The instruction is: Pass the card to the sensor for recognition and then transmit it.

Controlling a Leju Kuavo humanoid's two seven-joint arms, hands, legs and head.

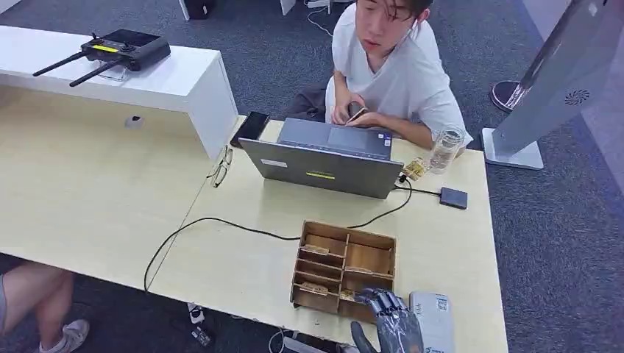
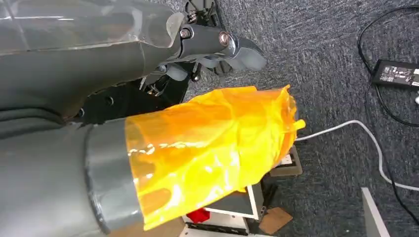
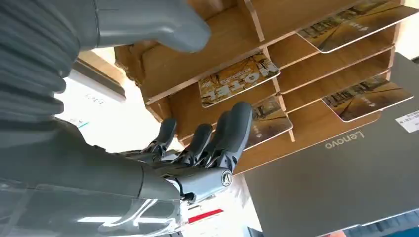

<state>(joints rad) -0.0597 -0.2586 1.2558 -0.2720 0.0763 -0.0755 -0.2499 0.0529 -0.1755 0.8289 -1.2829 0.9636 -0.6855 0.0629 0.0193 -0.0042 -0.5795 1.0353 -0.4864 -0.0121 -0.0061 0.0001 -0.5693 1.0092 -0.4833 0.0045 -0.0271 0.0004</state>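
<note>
Wooden card box [image 1: 344,268] sits near on the worktop [image 1: 243,257], its cards [image 3: 239,79] unpicked. Right hand [image 1: 388,318] reaches its near right slots, fingers [image 3: 232,133] apart, empty. Picking, sensor pass and handover remain. Left hand [image 2: 207,148] is tape-wrapped; I cannot tell its state.

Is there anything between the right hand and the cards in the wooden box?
Nothing visible does. The right hand is already at the wooden box, its fingers reaching toward the nearest card.

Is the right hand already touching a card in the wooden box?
Cannot tell. In the right wrist view the right hand reaches toward a card in the wooden box, hiding any contact.
</note>
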